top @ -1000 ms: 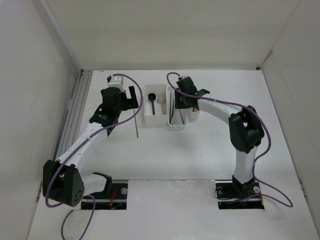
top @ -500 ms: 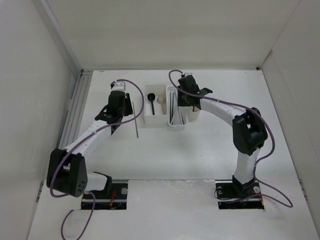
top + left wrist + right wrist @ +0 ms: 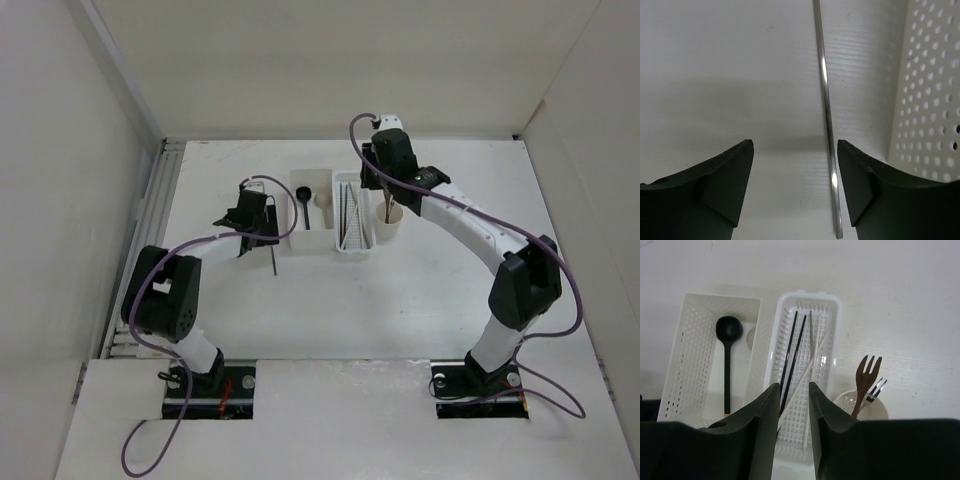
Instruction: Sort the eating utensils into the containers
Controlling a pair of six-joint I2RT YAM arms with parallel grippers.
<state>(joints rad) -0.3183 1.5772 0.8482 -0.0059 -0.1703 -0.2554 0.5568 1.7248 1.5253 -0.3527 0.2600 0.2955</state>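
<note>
One slim silver metal chopstick (image 3: 826,110), lying on the white table (image 3: 715,60), is straddled by the parted, empty left gripper (image 3: 795,150); the right gripper (image 3: 793,390) is held slightly parted above the narrow white perforated tray (image 3: 837,320), gripping nothing.

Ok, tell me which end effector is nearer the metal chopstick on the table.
Left. The left end effector straddles the metal chopstick, a jaw on either side; the right end effector is off above the perforated tray and cup.
</note>
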